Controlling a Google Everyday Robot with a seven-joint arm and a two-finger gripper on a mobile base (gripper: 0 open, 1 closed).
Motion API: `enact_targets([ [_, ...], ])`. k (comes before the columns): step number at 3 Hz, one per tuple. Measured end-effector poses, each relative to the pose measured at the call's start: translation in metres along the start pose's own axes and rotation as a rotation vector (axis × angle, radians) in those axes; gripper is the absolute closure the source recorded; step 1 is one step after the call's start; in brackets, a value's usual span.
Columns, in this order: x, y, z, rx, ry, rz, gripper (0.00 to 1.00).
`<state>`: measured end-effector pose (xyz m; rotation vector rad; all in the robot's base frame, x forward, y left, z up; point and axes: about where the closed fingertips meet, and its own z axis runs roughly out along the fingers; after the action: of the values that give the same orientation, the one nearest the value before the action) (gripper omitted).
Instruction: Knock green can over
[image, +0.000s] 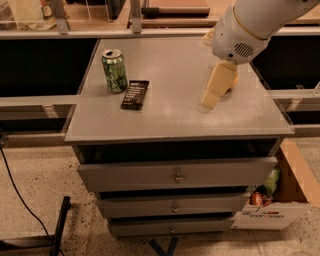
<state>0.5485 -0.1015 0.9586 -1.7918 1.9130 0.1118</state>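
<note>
**Grey drawer cabinet with robot arm above; green can upright at rear left**

Grey cabinet: flat top, three knobbed drawers below, stood on a speckled floor. White robot arm: reached in from the upper right, over the right half of the top. Cardboard box: sat on the floor just beside the cabinet's lower right, with packets inside. Gripper: pale cream, angled down and leftward over the right-centre of the top, well apart from the can; whether it was open or closed could not be told. Flat black bar: lay on the top, left of centre. Green can: stood upright near the rear left corner, silver top uppermost, just beside the bar's far end.
</note>
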Motion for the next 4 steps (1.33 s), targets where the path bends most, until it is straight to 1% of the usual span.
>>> enact_targets([
  [1, -0.016, -0.005, 0.009, -0.021, -0.055, -0.027, 0.0],
  [2, -0.032, -0.03, 0.032, -0.028, -0.106, -0.025, 0.0],
  [3, -0.053, -0.062, 0.058, -0.032, -0.185, -0.026, 0.0],
  [4, -0.075, -0.086, 0.088, -0.034, -0.275, -0.022, 0.0],
])
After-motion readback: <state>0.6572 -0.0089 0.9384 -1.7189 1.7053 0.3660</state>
